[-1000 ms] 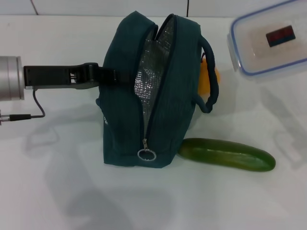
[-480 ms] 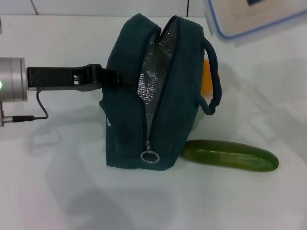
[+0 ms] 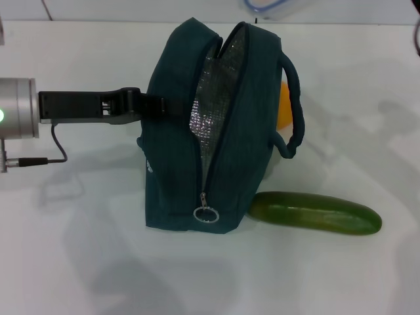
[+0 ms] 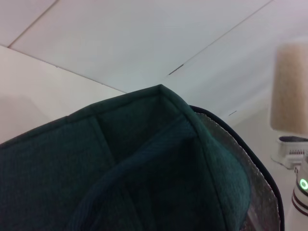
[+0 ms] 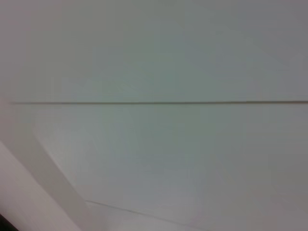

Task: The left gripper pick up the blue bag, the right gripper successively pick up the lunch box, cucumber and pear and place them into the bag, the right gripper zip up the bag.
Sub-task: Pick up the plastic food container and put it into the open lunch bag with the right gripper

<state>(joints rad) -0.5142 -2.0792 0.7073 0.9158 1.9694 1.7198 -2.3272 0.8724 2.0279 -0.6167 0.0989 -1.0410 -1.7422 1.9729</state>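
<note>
The left gripper (image 3: 146,105) is clamped on the side of the dark teal fabric bag (image 3: 216,131), which stands upright with its foil-lined mouth unzipped. The clear, blue-rimmed plastic lunch box (image 3: 272,6) is barely visible, high above the bag; I can't see the right gripper. I'd line the box up with the slit and lower it slowly. The long green cucumber (image 3: 315,212) lies beside the bag.

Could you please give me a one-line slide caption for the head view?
Left end effector grips the open blue bag; cucumber lies beside it, lunch box at top edge.
</note>
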